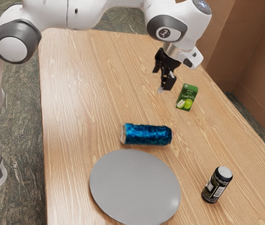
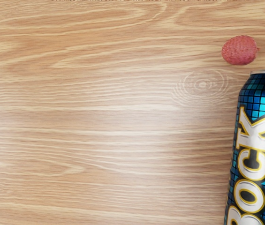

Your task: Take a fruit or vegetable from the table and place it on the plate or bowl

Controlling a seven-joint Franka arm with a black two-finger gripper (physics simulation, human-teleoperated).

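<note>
**Mia:** Where is the fruit?

**Ben:** The small red bumpy fruit (image 2: pixel 239 49) lies on the wooden surface (image 1: pixel 85 93). It is just beside one end of the blue can (image 1: pixel 147 134). The can lies on its side.

**Mia:** And the plate?

**Ben:** The round grey plate (image 1: pixel 134 186) sits flat near the can, on the side closer to the exterior camera. The fruit is apart from it.

**Mia:** Where is the pincer?

**Ben:** The black pincer (image 1: pixel 166 86) hangs in the air above the surface and points down. A green juice box (image 1: pixel 187 97) with an apple on it stands upright near it, toward the exterior view's right.

**Mia:** Is the pincer wide or narrow?

**Ben:** I cannot tell.

**Mia:** Anything else?

**Ben:** A little dark bottle (image 1: pixel 217 184) with a grey cap stands to the exterior view's right of the plate.
</note>
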